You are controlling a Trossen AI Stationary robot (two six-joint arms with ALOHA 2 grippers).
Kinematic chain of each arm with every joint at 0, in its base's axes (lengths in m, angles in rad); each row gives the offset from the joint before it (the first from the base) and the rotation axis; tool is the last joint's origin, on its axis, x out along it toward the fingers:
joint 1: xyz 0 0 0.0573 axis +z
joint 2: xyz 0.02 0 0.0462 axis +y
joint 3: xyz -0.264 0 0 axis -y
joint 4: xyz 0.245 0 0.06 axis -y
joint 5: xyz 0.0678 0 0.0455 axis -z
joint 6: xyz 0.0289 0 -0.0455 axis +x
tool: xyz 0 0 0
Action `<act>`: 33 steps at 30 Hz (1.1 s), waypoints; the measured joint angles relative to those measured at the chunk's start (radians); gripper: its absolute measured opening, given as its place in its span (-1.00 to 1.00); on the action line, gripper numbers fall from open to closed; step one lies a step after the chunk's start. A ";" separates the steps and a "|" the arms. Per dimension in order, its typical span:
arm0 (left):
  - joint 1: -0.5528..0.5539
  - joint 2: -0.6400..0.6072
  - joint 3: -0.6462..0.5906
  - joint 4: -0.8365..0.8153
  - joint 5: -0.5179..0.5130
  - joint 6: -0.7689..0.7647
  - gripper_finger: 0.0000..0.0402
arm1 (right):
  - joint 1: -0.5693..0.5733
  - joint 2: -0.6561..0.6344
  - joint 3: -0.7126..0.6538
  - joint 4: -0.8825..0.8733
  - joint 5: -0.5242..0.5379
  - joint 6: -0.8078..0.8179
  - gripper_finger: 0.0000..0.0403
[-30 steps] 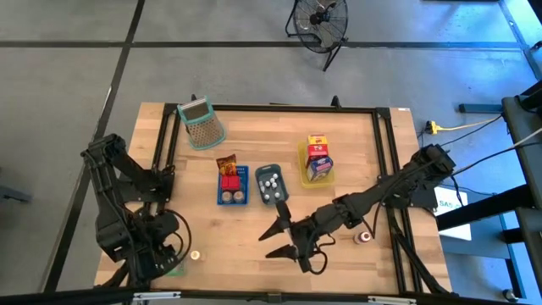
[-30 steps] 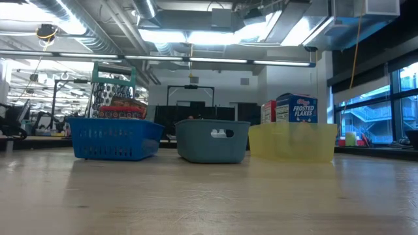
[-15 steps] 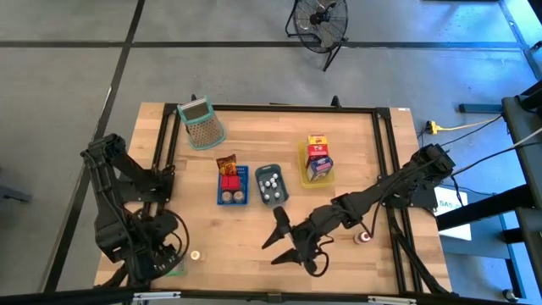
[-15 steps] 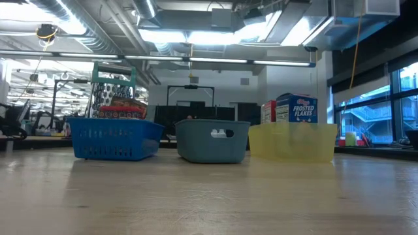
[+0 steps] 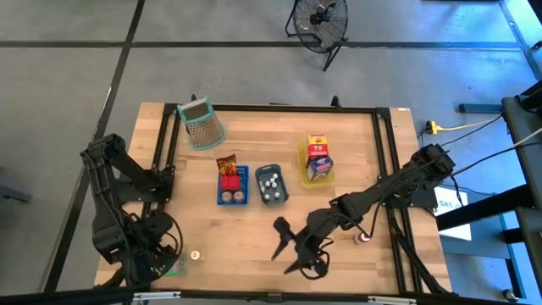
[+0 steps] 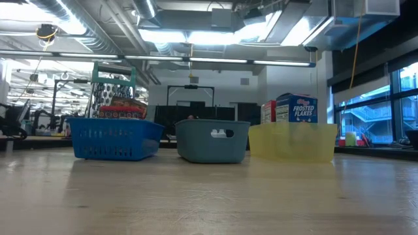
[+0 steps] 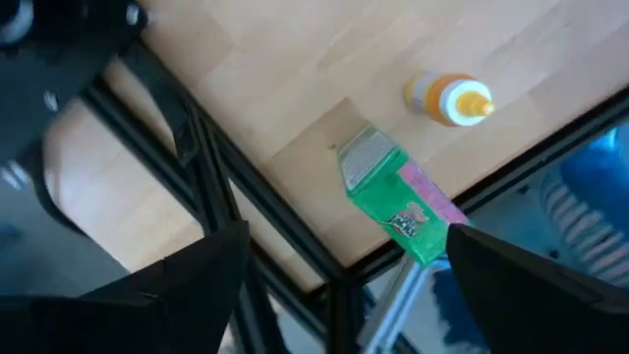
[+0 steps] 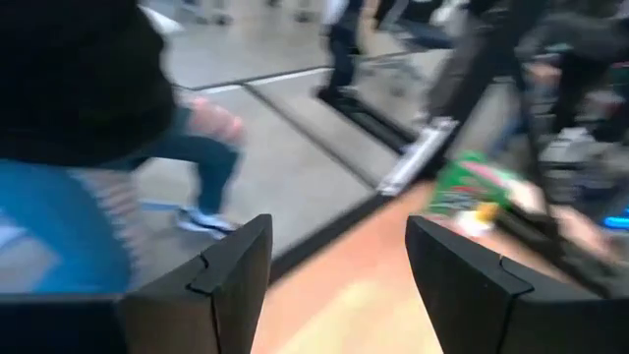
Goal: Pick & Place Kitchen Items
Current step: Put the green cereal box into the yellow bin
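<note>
Below, at seven o'clock, the left gripper [image 7: 339,270] hangs open over a green carton [image 7: 398,206], apparently ready to grasp; right gripper [image 5: 288,250] open, empty.

Green carton [image 7: 398,202] flat at table edge; small orange-capped jar [image 7: 448,98] nearby

Place: a robotics lab or workshop in a large industrial hall.
Ceiling: exposed ducts [image 6: 196,16] and pipes with long strip lights [image 6: 215,61].
Floor: bare grey concrete [image 5: 254,76] marked with dark lines; a standing fan [image 5: 320,21] on it.
Surface: a wooden bench top [image 5: 254,144] in a black metal frame, with cables [image 5: 474,125] running beside it.
Background: large windows [image 6: 385,108] and racks of equipment [image 6: 39,121].
</note>
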 joint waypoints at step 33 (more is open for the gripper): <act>0.049 0.120 -0.003 0.219 0.092 -0.185 0.72 | 0.235 0.000 0.000 -0.101 -0.246 0.083 0.17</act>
